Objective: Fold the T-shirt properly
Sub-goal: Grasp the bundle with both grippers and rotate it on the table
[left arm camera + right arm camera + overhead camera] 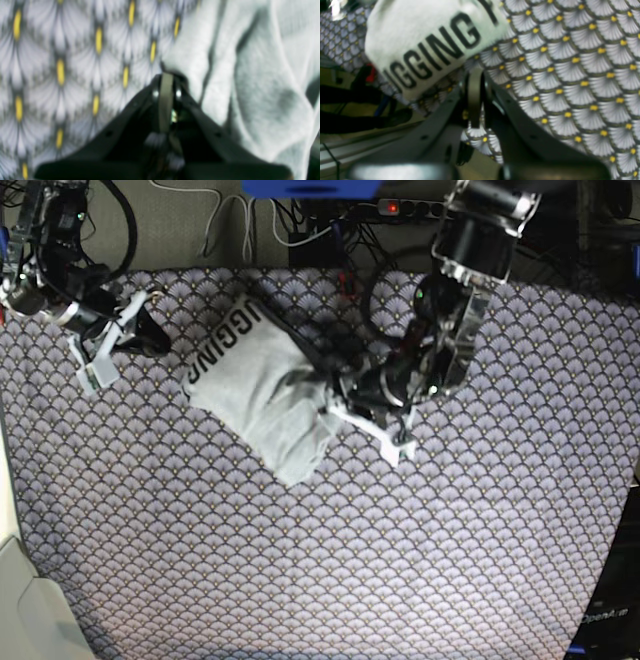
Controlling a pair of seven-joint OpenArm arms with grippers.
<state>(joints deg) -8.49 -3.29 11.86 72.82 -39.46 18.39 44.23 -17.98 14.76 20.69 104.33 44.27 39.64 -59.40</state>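
Note:
The light grey T-shirt (262, 392) lies bunched in a rough folded heap left of the table's middle, with black lettering (225, 340) on its far left flap. In the left wrist view my left gripper (167, 75) is shut, and its tips touch the T-shirt (250, 75) at its near edge; whether fabric is pinched does not show. From the base view the left gripper (338, 392) sits at the heap's right side. My right gripper (475, 72) is shut on nothing above the cloth, just short of the lettered T-shirt (425, 42). The right gripper (155, 335) is left of the heap.
A purple fan-scale tablecloth (420, 540) covers the whole table. Cables and a power strip (340, 210) run along the far edge. The table's left edge (15, 510) drops to a pale surface. Past the table edge in the right wrist view lie dark cables (357, 105).

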